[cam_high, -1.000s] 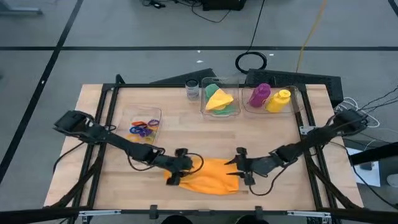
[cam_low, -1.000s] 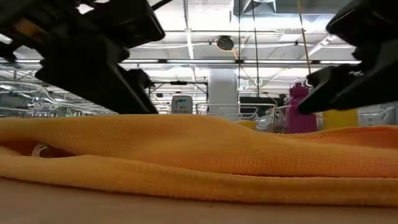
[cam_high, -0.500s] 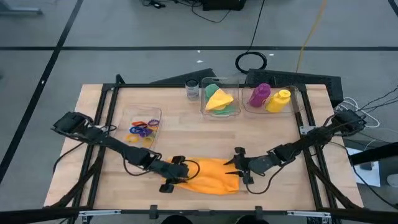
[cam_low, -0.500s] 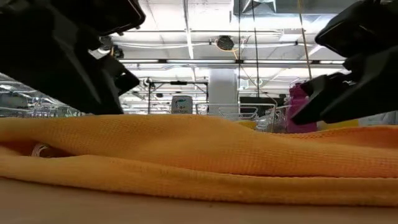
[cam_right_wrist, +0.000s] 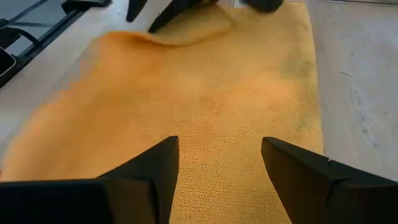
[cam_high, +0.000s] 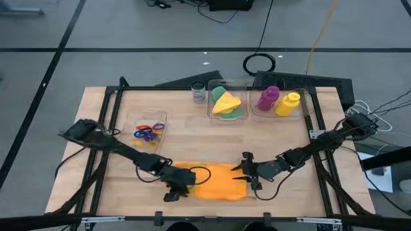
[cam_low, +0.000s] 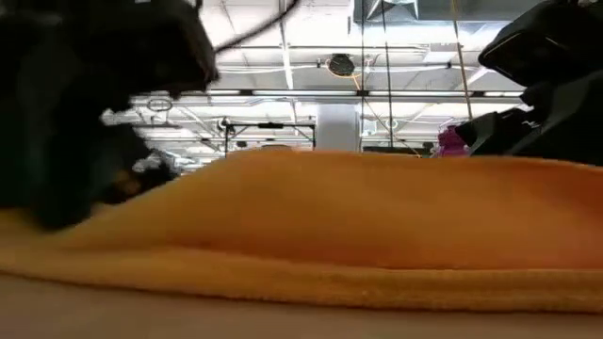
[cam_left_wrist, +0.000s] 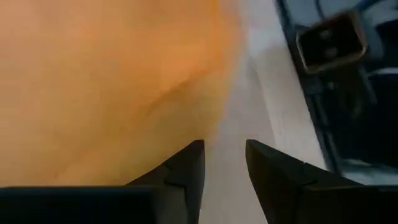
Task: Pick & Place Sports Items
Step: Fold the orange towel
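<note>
Orange cloth (cam_high: 218, 181) at 6 o'clock on surface (cam_high: 192, 141), now mostly flat. Left end effector (cam_high: 174, 187) narrowed at its left edge, grip uncertain; right end effector (cam_high: 247, 174) open, narrowing. Fold beginning.

The whole bench (cam_high: 270, 135) is seen from above at a slant in the high view. The orange cloth (cam_high: 215, 181) is viewed level and very close in the low view, and nearer still from both wrist cameras.

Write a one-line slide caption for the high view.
Both arms reach the orange cloth at the table's near edge, left hand at its left end, right hand at its right, jaws apart.
</note>
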You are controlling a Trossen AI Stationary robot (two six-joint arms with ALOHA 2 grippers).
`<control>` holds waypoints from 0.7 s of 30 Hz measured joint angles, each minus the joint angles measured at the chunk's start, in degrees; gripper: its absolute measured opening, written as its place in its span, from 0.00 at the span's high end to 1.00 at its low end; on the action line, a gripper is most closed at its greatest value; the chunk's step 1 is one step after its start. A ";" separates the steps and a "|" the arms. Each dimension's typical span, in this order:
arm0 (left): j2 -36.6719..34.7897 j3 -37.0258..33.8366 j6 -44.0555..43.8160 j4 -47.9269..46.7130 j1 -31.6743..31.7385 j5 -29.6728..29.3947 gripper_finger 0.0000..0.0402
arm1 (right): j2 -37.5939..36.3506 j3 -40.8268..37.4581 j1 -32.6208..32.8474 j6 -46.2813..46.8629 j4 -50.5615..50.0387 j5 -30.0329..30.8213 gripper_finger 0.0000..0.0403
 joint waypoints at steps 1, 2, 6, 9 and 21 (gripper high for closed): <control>1.03 0.00 -1.39 0.20 0.32 2.82 0.75 | 0.00 0.00 0.00 0.00 0.02 0.00 0.59; 2.08 0.00 -2.32 0.64 0.64 5.61 0.75 | 0.00 0.00 0.00 0.00 0.02 0.00 0.59; 3.41 0.03 -2.18 1.64 1.86 11.65 0.75 | 0.00 0.00 0.00 0.00 0.02 0.00 0.58; 2.08 -0.06 1.24 1.21 1.96 11.46 0.75 | 0.00 0.00 0.00 0.00 0.02 -0.02 0.57; -8.38 0.00 10.28 0.52 -0.26 0.37 0.75 | -0.01 0.02 0.00 -0.04 -0.02 -0.02 0.56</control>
